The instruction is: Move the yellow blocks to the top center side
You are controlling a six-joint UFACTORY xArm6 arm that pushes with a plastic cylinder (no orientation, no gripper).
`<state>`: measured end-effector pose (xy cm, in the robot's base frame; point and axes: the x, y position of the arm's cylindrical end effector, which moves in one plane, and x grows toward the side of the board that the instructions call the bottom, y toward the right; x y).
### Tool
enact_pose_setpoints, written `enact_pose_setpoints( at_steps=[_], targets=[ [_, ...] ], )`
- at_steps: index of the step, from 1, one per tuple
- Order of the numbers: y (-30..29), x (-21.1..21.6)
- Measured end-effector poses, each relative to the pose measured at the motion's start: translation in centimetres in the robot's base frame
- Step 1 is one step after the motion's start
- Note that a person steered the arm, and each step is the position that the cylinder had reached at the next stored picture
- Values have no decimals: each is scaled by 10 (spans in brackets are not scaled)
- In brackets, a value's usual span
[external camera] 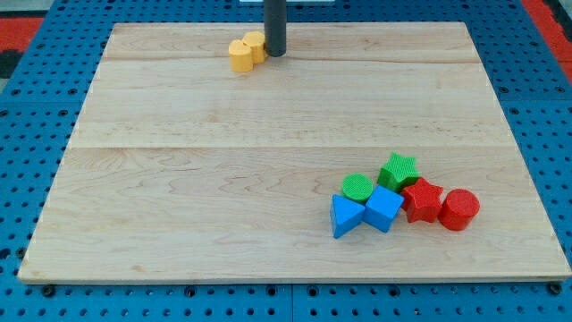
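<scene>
Board: a pale wooden board (pixel 268 134) lay flat on a blue table with little holes (pixel 36 295).

My tip: the dark rod came down from the view's top, and my tip (pixel 275 54) sat on the board near its top edge, a bit left of the middle.

Claw: there was no claw, only the plain rod, so nothing was being held.

Yellow blocks: two small yellow blocks (pixel 246 51) sat side by side, touching each other, close to the top edge. Their exact shapes were hard to tell. They were just to the left of my tip, and the nearer one looked like it touched the rod.

Other blocks: a bunch of six sat near the bottom right corner, well apart from my tip.

Green ones: a green round block (pixel 357 187) and a green star block (pixel 399 169) were at the back.

Blue ones: a blue triangle block (pixel 346 216) and a blue cube (pixel 384 207) were in front.

Red ones: a red star block (pixel 423 199) and a red round block (pixel 459 209) were on the right side.
</scene>
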<state>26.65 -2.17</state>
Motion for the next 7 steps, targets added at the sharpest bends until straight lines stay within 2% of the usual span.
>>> enact_pose_setpoints(
  at_steps=[1,2,4,6,7],
  targets=[
    [24,46],
    [-42,52],
    [-51,35],
    [-105,16],
    [-113,3]
  ],
)
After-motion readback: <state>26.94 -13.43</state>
